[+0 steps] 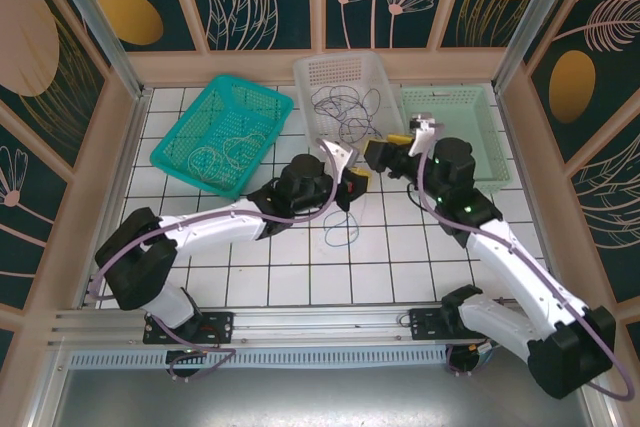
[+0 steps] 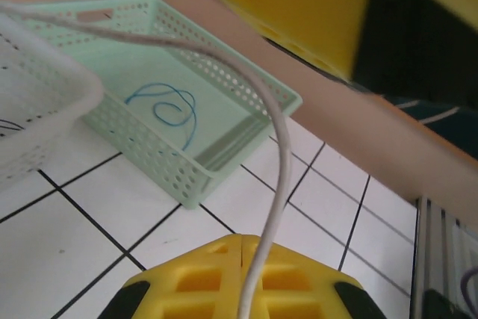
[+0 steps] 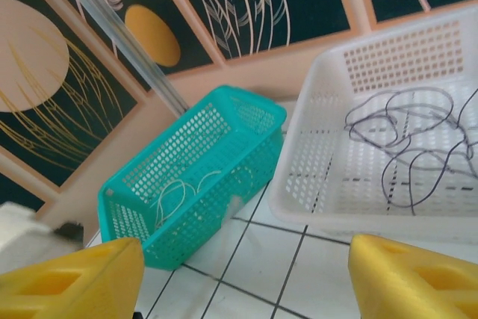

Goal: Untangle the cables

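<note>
We are looking down on a white tiled surface (image 1: 260, 267) with a white basket (image 1: 300, 97) standing at its far edge. Dark grey cables (image 3: 403, 140) are lying tangled inside it. To the left of the white basket, a teal basket (image 3: 216, 155) is holding pale cables (image 3: 179, 192). To its right, a green basket (image 2: 149, 151) is holding a curled blue cable (image 2: 168, 110). The left gripper (image 2: 243, 259) is hovering just in front of the white basket. Its jaws are pinching a pale grey cable (image 2: 278, 155), which is arching up and passing above the white basket's rim. The right gripper (image 3: 246, 274) is sitting beside it, toward the green basket, with its jaws spread wide. A light blue cable loop (image 1: 340, 232) is showing against the tiles, nearer to us than the white basket.
</note>
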Available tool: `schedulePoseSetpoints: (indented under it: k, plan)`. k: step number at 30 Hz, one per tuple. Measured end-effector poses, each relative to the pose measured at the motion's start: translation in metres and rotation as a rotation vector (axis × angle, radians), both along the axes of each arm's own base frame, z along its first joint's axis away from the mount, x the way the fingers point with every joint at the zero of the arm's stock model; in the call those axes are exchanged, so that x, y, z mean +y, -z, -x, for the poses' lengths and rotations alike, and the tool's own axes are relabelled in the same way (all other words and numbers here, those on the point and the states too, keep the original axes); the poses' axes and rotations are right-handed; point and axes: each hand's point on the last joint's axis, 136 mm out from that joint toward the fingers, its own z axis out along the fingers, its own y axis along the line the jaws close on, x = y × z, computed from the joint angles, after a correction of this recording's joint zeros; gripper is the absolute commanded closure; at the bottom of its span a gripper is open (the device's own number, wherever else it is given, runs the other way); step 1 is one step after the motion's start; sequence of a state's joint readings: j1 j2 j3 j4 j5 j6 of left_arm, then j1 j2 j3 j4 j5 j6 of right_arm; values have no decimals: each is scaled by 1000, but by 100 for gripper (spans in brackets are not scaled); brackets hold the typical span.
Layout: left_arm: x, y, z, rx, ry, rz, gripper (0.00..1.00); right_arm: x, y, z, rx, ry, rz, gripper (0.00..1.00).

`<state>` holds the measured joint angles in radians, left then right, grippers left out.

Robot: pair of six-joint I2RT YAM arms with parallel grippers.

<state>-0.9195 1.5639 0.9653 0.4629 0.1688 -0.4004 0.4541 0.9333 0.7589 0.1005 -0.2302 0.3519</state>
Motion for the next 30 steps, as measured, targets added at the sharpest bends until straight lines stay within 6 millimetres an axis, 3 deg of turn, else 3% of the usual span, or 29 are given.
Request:
schedulePoseSetpoints:
  k: [6,11,20,30]
  plan:
    - [25,-49,-12,-9,-96,124,100,-18,11,13,-37,54,19,23]
    - [34,-80,-12,-20,-123,223,100,-29,42,12,0,105,43,20]
    - [52,-107,-5,-50,-155,317,100,-16,136,19,195,35,51,20]
    - [55,-114,-5,-61,-166,339,100,8,181,31,245,-87,145,21]
